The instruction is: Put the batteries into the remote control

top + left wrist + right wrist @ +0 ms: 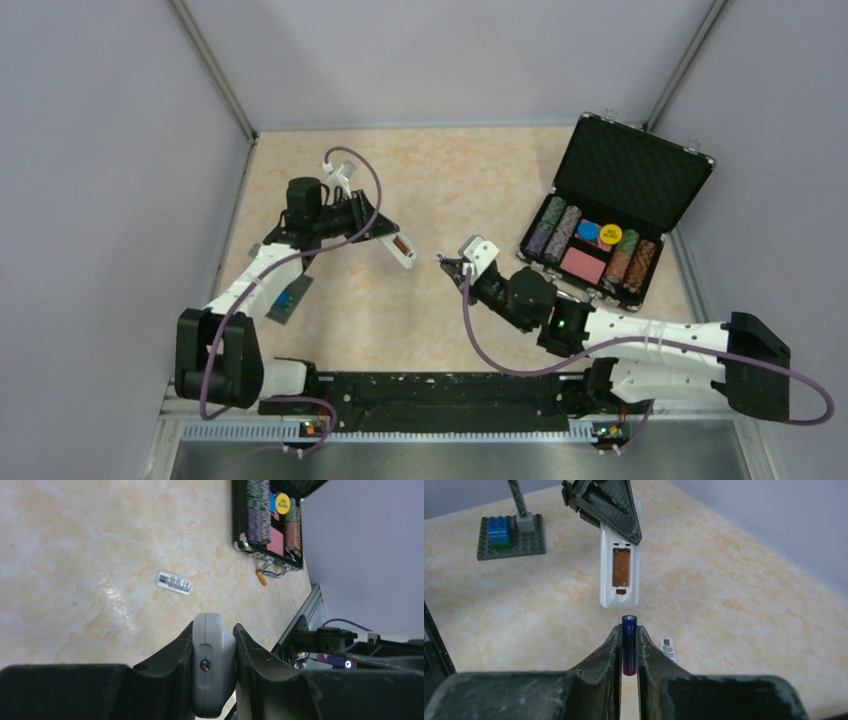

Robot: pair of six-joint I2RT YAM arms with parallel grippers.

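My left gripper [383,234] is shut on the white remote control [402,250] and holds it above the table. In the left wrist view the remote's end [214,665] is clamped between the fingers. In the right wrist view the remote [620,575] hangs back side towards me, with its battery bay [620,567] open. My right gripper [447,263] is shut on a dark purple battery [629,642]. The battery stands upright between the fingers, its tip just below the remote's lower end and apart from it. Another battery, an orange one, lies on the table by the case.
A small white battery cover [174,582] lies on the table below the remote; it also shows in the right wrist view [667,647]. An open black case [620,200] with poker chips stands at the right. A dark grey plate with a blue brick [511,535] lies at the left.
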